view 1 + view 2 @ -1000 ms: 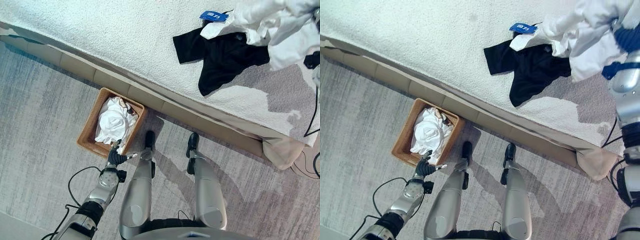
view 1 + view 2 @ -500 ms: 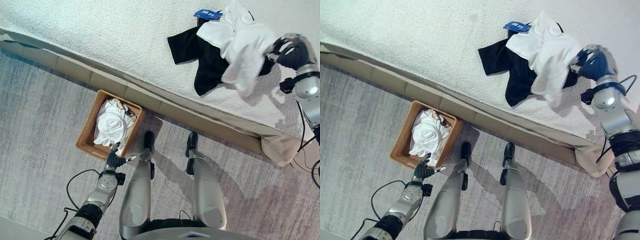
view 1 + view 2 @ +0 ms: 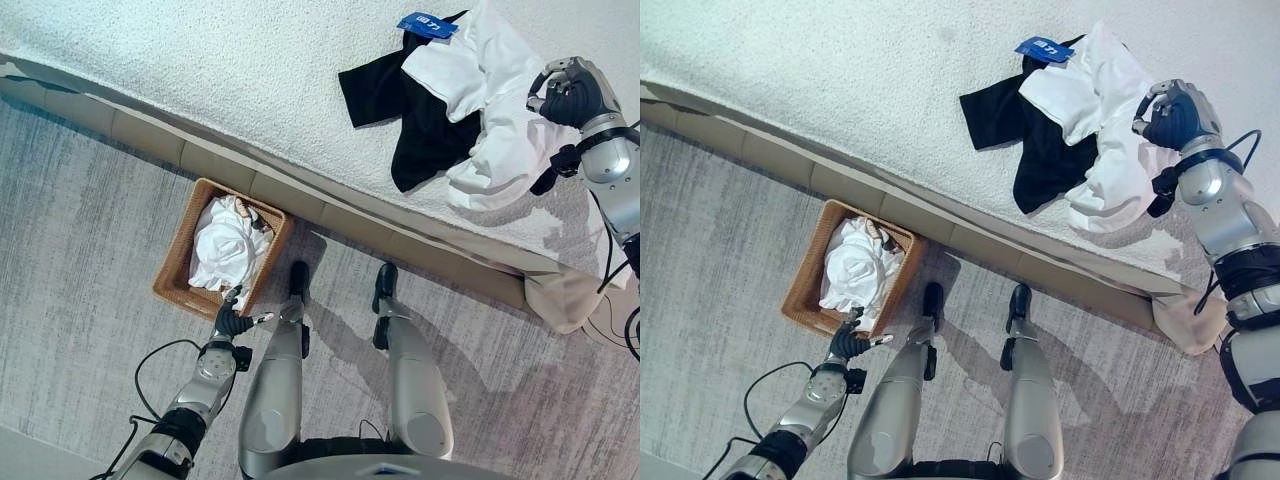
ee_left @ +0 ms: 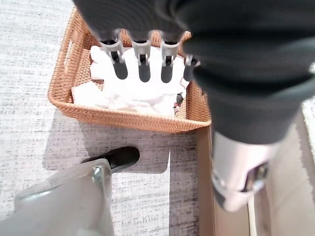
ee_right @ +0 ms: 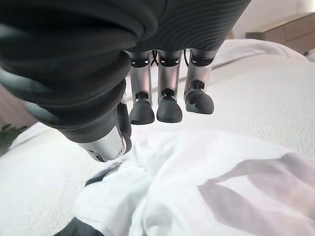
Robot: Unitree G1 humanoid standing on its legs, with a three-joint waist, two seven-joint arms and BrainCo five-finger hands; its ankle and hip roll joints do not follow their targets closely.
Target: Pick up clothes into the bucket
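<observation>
A woven brown basket (image 3: 176, 272) stands on the floor against the bed base, with white clothes (image 3: 226, 246) heaped in it. My left hand (image 3: 236, 322) hovers open at the basket's near rim (image 4: 123, 118), its fingers (image 4: 142, 69) straight above the white clothes (image 4: 142, 93). On the bed a white garment (image 3: 490, 130) lies crumpled, partly over a black garment (image 3: 420, 125). My right hand (image 3: 1173, 115) hangs just above the white garment (image 5: 197, 187), its fingers (image 5: 169, 105) curled with nothing between them.
The bed (image 3: 200, 70) has a white textured cover and a beige base (image 3: 200, 160) running across the view. A blue tag (image 3: 426, 23) lies by the garments. A beige cloth (image 3: 565, 300) hangs off the bed's edge at the right. Grey carpet (image 3: 80, 250) surrounds the basket.
The white garment, held up by my right hand before, has dropped and now lies spread on the bed over the black one. My left hand stays by the basket.
</observation>
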